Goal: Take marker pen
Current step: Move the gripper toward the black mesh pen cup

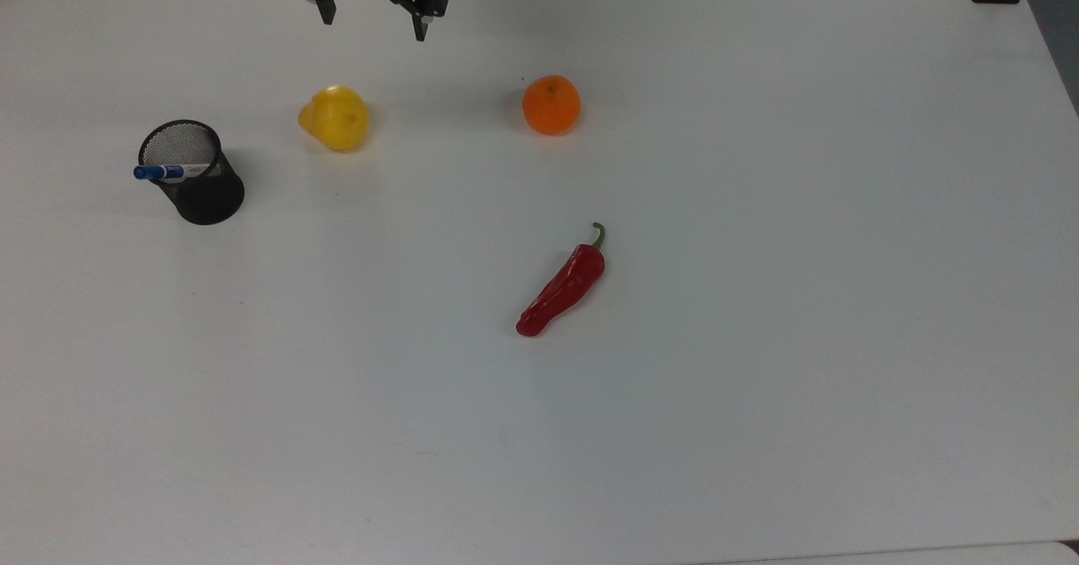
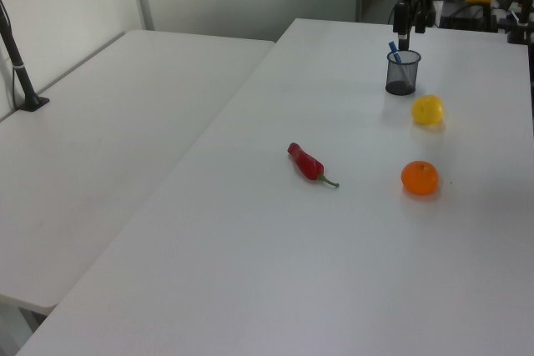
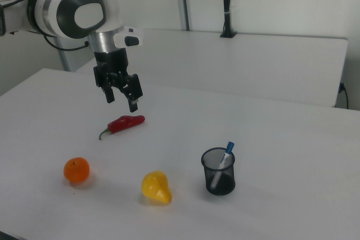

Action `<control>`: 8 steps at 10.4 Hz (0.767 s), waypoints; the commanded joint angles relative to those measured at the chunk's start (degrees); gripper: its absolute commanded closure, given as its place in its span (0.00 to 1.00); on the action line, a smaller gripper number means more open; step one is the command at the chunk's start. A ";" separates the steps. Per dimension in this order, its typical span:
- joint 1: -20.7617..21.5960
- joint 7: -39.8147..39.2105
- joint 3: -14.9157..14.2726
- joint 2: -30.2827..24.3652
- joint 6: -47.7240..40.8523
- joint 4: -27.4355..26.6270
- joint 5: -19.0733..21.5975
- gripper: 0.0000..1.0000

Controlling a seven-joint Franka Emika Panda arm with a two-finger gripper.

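Note:
The marker pen (image 1: 169, 172) is white with a blue cap and stands tilted inside a black mesh cup (image 1: 201, 187) at the top view's left; its blue cap sticks out above the rim. The right view shows the marker pen (image 3: 225, 158) leaning in the cup (image 3: 219, 173), and the left view shows the pen's cap (image 2: 394, 52) over the cup (image 2: 402, 73). My gripper (image 1: 373, 15) hangs open and empty at the top view's upper edge, well away from the cup. In the right view the gripper (image 3: 122, 99) is high above the table.
A yellow pear-shaped fruit (image 1: 335, 117) lies between the gripper and the cup. An orange (image 1: 551, 104) sits to the top view's right of it, and a red chilli (image 1: 563, 287) lies mid-table. The white table (image 1: 759, 337) stretches wide below.

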 commanded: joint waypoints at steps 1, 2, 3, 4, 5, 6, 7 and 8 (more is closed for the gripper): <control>-0.02 -0.83 -0.55 -1.51 -1.04 -0.19 -0.75 0.00; -0.02 -0.92 -0.72 -1.51 -0.86 -0.10 -0.31 0.00; -0.28 -0.83 -0.64 -1.51 -0.86 0.42 -0.22 0.00; -0.46 -0.49 -0.81 -1.51 -0.86 0.69 -0.13 0.00; -0.89 -0.74 -1.25 -1.51 -0.77 0.69 -0.13 0.00; -1.33 -0.83 -1.77 -1.51 0.36 1.21 -0.13 0.00; -1.68 -0.83 -2.91 -1.51 1.68 1.83 -0.13 0.00; -1.86 -0.83 -4.23 -1.51 3.87 1.83 -0.13 0.00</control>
